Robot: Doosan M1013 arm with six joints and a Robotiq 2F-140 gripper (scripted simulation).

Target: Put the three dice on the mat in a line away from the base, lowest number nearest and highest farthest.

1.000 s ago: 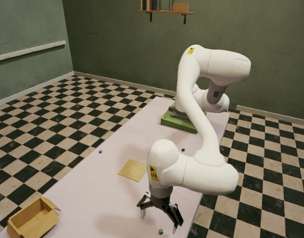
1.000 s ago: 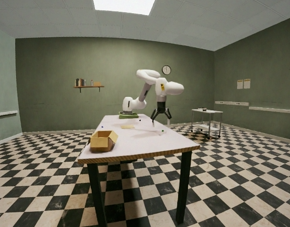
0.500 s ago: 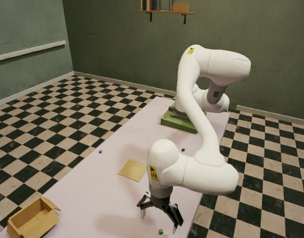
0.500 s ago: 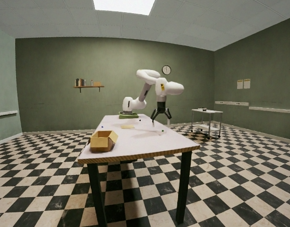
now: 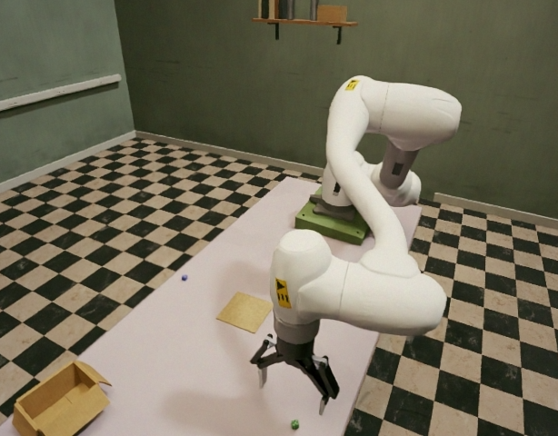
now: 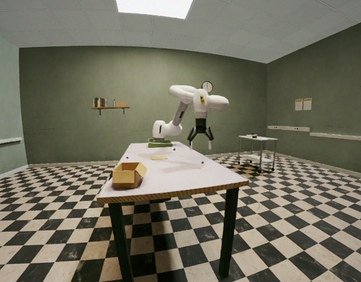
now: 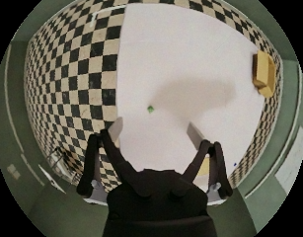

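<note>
The green die lies on the pale worktop close to its far end from the robot's base, near the edge on the chequered-floor side. It is too small in every view for its number to be read. In the top view it sits below and slightly between the two fingertips of the claw, a little toward the finger nearer the worktop edge; in the wrist view the green die shows ahead of the claw, roughly centred between the two fingertips. The exterior view puts the green die on the surface with the claw hanging well above it, so the gap that matters most is height, with a small forward offset besides.

The claw is spread to its full width and carries nothing. A die has no long axis, so my judgement is that the approach turns only on centring over the cube and squaring the fingers to two opposite faces before descending.

The mat, a tan square, lies back toward the base from the green die, with the wrist of the arm over its near corner. The blue die rests near the opposite long edge of the worktop, apart from the mat. A dark third die shows only in the exterior view, near the green base plate. None of the three is on the mat. An open cardboard box stands at the worktop's far corner.
</note>
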